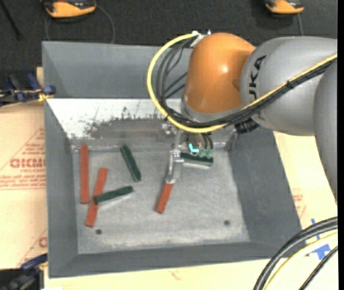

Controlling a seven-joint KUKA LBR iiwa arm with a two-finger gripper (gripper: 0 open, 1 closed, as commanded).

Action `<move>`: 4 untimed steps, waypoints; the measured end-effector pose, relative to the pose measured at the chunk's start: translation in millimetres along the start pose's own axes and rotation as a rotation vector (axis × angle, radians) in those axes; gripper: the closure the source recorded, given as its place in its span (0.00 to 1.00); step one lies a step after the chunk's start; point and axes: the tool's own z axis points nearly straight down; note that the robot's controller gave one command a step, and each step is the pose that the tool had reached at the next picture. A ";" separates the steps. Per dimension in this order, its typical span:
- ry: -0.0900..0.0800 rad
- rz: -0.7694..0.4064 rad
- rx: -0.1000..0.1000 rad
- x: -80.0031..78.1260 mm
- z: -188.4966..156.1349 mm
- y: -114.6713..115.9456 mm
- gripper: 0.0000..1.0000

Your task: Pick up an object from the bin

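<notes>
The arm reaches down, tool by a red stick, grip unclear.

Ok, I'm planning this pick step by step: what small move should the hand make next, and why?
Probably slide a little along the red stick lying alone mid-bin, toward its middle, before lowering. The hand is by that stick's upper end, and the nearest green stick lies right beside the hand, just to its right.

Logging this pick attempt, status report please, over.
Gripper down in middle of bin, at upper end of lone red stick. Stick lying on floor. Other red sticks and two green ones off to picture left, one green stick close by gripper on its right.
</notes>
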 end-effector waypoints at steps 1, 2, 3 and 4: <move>0.000 -0.079 0.003 -42.3 121.9 -87.2 0.00; -0.014 -0.051 0.003 -41.1 84.7 -112.1 0.00; -0.007 0.154 -0.001 -31.7 82.0 -106.8 0.00; -0.003 0.342 -0.001 -33.6 118.3 -108.0 0.00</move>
